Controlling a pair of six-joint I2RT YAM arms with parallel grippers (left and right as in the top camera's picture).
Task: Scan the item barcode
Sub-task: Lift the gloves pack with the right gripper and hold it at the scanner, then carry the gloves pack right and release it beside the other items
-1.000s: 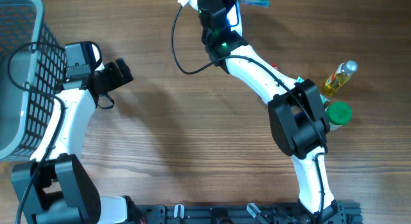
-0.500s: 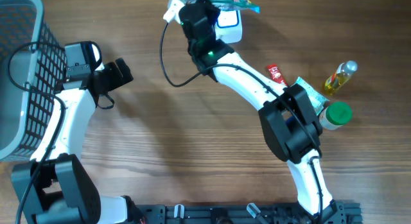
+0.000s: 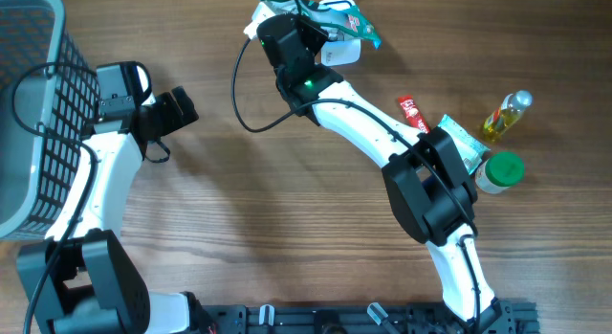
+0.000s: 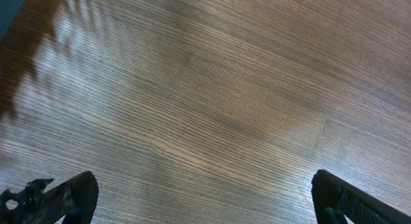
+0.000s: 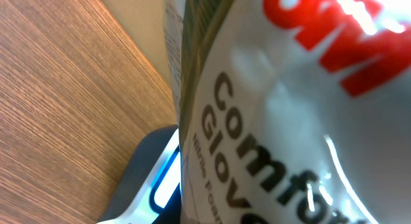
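So, the right pincer (image 3: 292,7) has its jaws pressed nearly together on the glove packet (image 5: 289,108). It's pinching it up off the table (image 3: 287,229), and the packet hangs right over the scanner (image 5: 151,179), whose blue light glows just beneath. Biggest worry for me: the wrist view only shows the printed front, with the big red logo and dark lettering, and I can't spot a barcode anywhere. If the code is on the other face or turned away, the scanner reads nothing and the arm just hovers there. Second thing, that film is shiny and crinkled with glare patches across it, so even a well-aimed code could bounce the light back and get missed. Third, it looks like a floppy bag held by one thin bit, though I can't see the fingers themselves. A quick twist to find the code could let it slide out of the pinch, or flop down and knock the scanner askew. Further out, the red sachet (image 3: 410,110), oil bottle (image 3: 505,116) and green-lidded jar (image 3: 501,169) are well apart to the right, so no trouble there. The left pincer (image 3: 184,108) has its jaws spread wide, holds nothing, and sits idle by the basket (image 3: 29,95).
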